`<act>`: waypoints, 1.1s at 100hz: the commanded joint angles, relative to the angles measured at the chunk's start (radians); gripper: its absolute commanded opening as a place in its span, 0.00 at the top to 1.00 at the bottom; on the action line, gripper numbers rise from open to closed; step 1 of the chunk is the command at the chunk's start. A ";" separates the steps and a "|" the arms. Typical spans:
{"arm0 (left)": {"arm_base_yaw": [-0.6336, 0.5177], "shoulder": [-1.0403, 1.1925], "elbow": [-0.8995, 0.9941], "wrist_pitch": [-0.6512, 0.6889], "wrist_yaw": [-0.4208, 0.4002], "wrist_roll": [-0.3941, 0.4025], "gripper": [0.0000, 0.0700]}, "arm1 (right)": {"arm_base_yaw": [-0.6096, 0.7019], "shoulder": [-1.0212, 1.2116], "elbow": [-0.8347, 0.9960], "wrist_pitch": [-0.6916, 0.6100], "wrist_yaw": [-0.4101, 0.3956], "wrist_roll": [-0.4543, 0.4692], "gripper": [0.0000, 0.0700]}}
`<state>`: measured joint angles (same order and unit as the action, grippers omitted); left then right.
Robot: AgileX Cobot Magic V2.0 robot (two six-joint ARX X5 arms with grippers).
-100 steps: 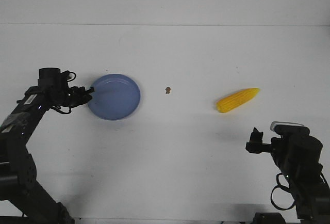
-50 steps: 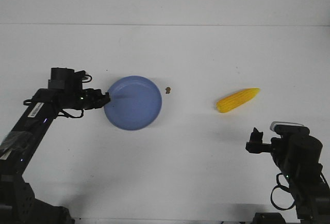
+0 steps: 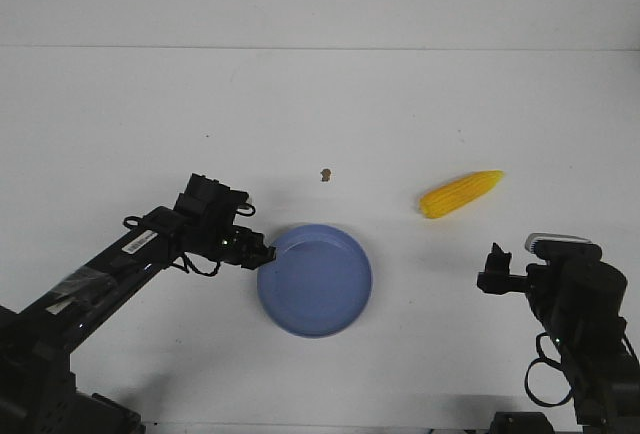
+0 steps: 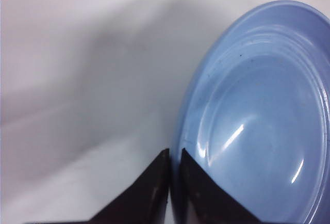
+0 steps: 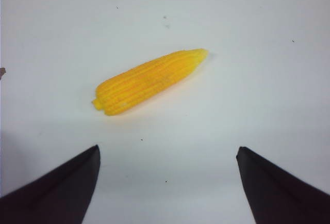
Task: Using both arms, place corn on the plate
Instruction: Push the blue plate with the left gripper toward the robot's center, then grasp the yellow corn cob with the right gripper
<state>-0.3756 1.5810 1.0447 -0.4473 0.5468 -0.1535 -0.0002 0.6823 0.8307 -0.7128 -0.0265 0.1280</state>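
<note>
The blue plate point(image 3: 318, 282) sits near the middle front of the white table. My left gripper point(image 3: 262, 254) is shut on its left rim; in the left wrist view the plate point(image 4: 263, 115) fills the frame's side and the two black fingers point(image 4: 172, 154) pinch its edge. The yellow corn point(image 3: 461, 193) lies on the table to the right, clear of the plate. My right gripper point(image 3: 495, 269) is open and empty, nearer the front edge than the corn; in the right wrist view the corn point(image 5: 149, 81) lies beyond the spread fingers point(image 5: 167, 152).
A tiny brown speck point(image 3: 324, 174) lies on the table behind the plate. The table's back edge point(image 3: 320, 49) meets a white wall.
My left gripper has dragged the plate from the left side toward the right and the front, to near the table's middle. The right arm and the corn have not moved.
</note>
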 commanded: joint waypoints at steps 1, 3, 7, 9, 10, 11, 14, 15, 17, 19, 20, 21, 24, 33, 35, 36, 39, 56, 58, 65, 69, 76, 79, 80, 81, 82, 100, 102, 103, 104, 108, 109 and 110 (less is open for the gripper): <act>-0.014 0.009 -0.004 0.022 0.007 -0.018 0.99 | 0.001 0.006 0.015 0.010 0.000 0.003 0.20; -0.019 0.009 -0.010 0.024 0.000 -0.020 0.99 | 0.001 0.006 0.015 0.010 0.000 0.003 0.20; -0.027 0.009 -0.021 0.027 -0.023 -0.020 0.99 | 0.001 0.006 0.015 0.010 0.000 0.003 0.20; -0.031 0.009 -0.027 0.027 -0.039 -0.020 0.99 | 0.001 0.006 0.015 0.010 0.000 0.003 0.20; -0.033 0.009 -0.029 0.027 -0.047 -0.020 0.99 | 0.001 0.006 0.015 0.010 0.000 0.003 0.20; -0.036 0.009 -0.034 0.029 -0.060 -0.020 0.99 | 0.001 0.006 0.015 0.010 0.000 0.003 0.20; -0.041 0.009 -0.040 0.029 -0.078 -0.020 0.99 | 0.001 0.006 0.015 0.010 0.000 0.003 0.20; -0.043 0.009 -0.043 0.030 -0.084 -0.020 0.99 | 0.001 0.006 0.015 0.010 0.000 0.003 0.20; -0.046 0.009 -0.048 0.030 -0.090 -0.020 0.99 | 0.001 0.006 0.015 0.010 0.000 0.003 0.20; -0.048 0.009 -0.052 0.030 -0.093 -0.020 0.99 | 0.001 0.006 0.015 0.010 0.000 0.003 0.20; -0.049 0.009 -0.055 0.030 -0.093 -0.020 0.99 | 0.001 0.006 0.015 0.010 0.000 0.003 0.20; -0.050 0.009 -0.056 0.030 -0.093 -0.020 0.99 | 0.001 0.006 0.015 0.010 0.000 0.003 0.20; -0.050 0.009 -0.062 0.031 -0.093 -0.021 0.99 | 0.001 0.006 0.015 0.010 0.000 0.003 0.20; -0.050 0.009 -0.074 0.032 -0.094 -0.021 0.98 | 0.001 0.006 0.015 0.010 0.000 0.003 0.20; -0.050 0.009 -0.076 0.032 -0.094 -0.021 0.98 | 0.001 0.006 0.015 0.010 0.000 0.003 0.20; -0.050 0.009 -0.076 0.031 -0.094 -0.021 0.98 | 0.001 0.006 0.015 0.010 0.000 0.003 0.20; -0.050 0.009 -0.076 0.029 -0.094 -0.021 0.98 | 0.001 0.006 0.015 0.010 0.000 0.003 0.20; -0.050 0.009 -0.076 0.032 -0.094 -0.034 0.65 | 0.001 0.006 0.015 0.009 0.000 0.003 0.20; -0.050 0.009 -0.076 0.034 -0.094 -0.035 0.59 | 0.001 0.006 0.015 0.009 0.000 0.003 0.20; -0.050 0.008 -0.076 0.047 -0.094 -0.044 0.38 | 0.001 0.006 0.015 0.009 -0.001 0.003 0.20; -0.050 0.007 -0.076 0.058 -0.094 -0.051 0.27 | 0.001 0.006 0.015 0.009 -0.001 0.003 0.20; -0.050 0.001 -0.075 0.086 -0.093 -0.051 0.17 | 0.001 0.006 0.015 0.009 -0.001 0.003 0.20; -0.050 -0.005 -0.075 0.100 -0.093 -0.051 0.16 | 0.001 0.006 0.015 0.009 -0.001 0.003 0.20; -0.050 -0.007 -0.075 0.105 -0.093 -0.051 0.16 | 0.001 0.006 0.015 0.009 -0.001 0.003 0.20; -0.050 -0.010 -0.075 0.109 -0.094 -0.051 0.16 | 0.001 0.006 0.015 0.009 -0.001 0.003 0.20; -0.050 -0.015 -0.074 0.114 -0.094 -0.050 0.16 | 0.001 0.006 0.015 0.010 -0.001 0.003 0.20; -0.023 -0.124 -0.056 0.138 -0.158 -0.032 0.16 | 0.001 0.006 0.015 0.017 0.000 0.003 0.20; -0.016 -0.141 -0.051 0.134 -0.183 -0.024 0.16 | 0.001 0.006 0.015 0.018 -0.001 0.003 0.20; -0.014 -0.150 -0.049 0.132 -0.197 -0.019 0.16 | 0.001 0.006 0.015 0.018 0.000 0.003 0.20; -0.011 -0.159 -0.047 0.129 -0.212 -0.014 0.16 | 0.001 0.006 0.015 0.019 -0.001 0.003 0.20; 0.001 -0.198 -0.035 0.116 -0.279 0.006 0.16 | 0.001 0.006 0.015 0.023 -0.001 0.003 0.20; 0.006 -0.213 -0.032 0.111 -0.305 0.013 0.16 | 0.001 0.006 0.015 0.024 0.000 0.003 0.20; 0.007 -0.218 -0.031 0.110 -0.314 0.016 0.16 | 0.001 0.006 0.015 0.024 -0.001 0.004 0.20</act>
<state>-0.3801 1.3983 0.9798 -0.3321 0.3271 -0.1856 -0.0002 0.6823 0.8307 -0.7044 -0.0265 0.1280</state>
